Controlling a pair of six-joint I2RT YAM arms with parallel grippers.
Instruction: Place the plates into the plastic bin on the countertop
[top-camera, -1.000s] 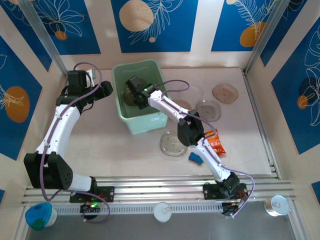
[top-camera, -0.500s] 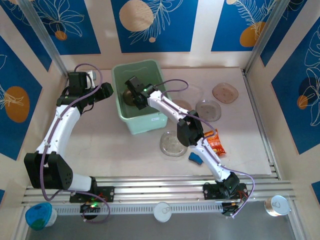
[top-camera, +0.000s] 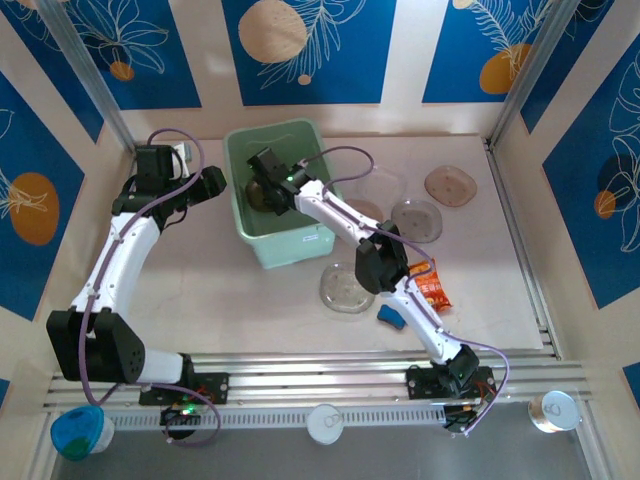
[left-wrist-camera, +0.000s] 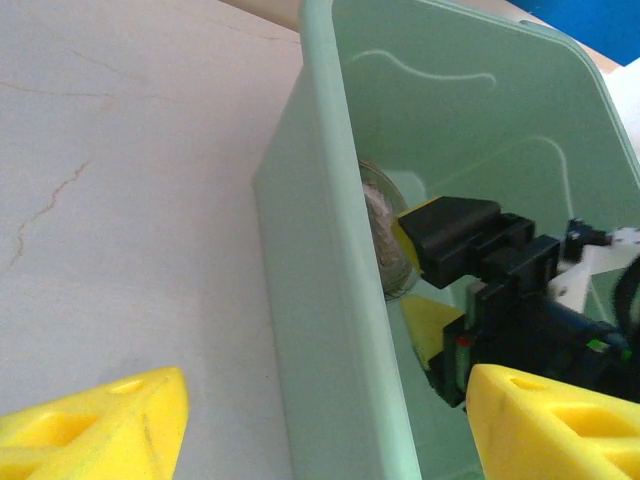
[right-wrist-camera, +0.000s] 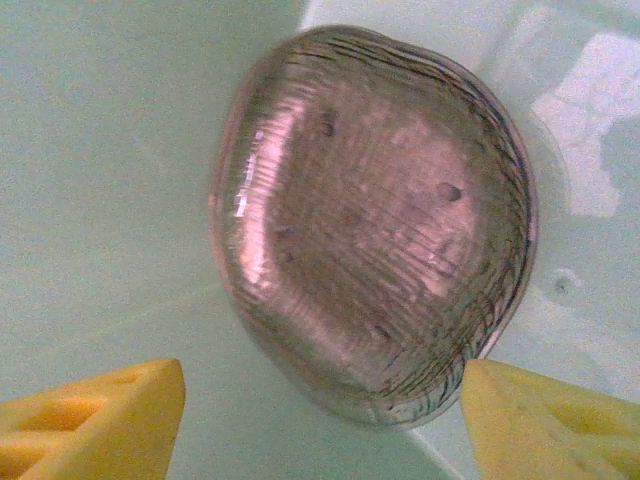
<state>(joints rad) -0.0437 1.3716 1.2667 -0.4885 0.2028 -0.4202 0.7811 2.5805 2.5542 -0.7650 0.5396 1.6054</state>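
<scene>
Plate (right-wrist-camera: 370, 220) was pictured, apparently tilted, inside the plastic bin (top-camera: 280, 250); right tool (right-wrist-camera: 320, 400) and left tool (left-wrist-camera: 325, 400) were held apart.

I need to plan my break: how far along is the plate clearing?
Early. At least one smoky plate sits inside the plastic bin, leaning on its wall. The right gripper hangs open over it, holding nothing; the left gripper is open at the bin's wall. At least three plates wait on the countertop: a brown one, a greyish one and a clear one.
</scene>
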